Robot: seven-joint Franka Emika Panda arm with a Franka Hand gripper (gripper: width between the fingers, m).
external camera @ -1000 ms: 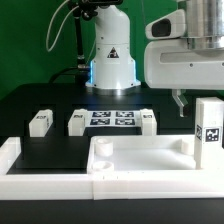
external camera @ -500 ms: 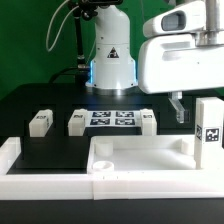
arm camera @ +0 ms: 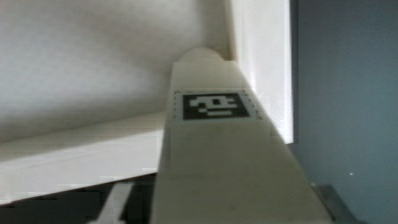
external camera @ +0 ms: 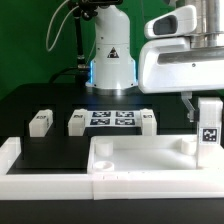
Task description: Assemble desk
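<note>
Beyond the panel (external camera: 130, 182), 3 leg blocks (external camera: 77, 122) are lying on the bench (external camera: 50, 146), 2 flanking the marker board (external camera: 112, 119). The 4th leg block (external camera: 208, 128) is standing upright at the panel's corner on the exterior view's right, with the end effector (external camera: 188, 108) hanging beside its top, grip unclear.

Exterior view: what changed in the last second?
The hand turned in place, close beside the upright leg block; a grip can't be confirmed. That block turned in place; the panel, the three other leg blocks and the marker board stayed put.
</note>
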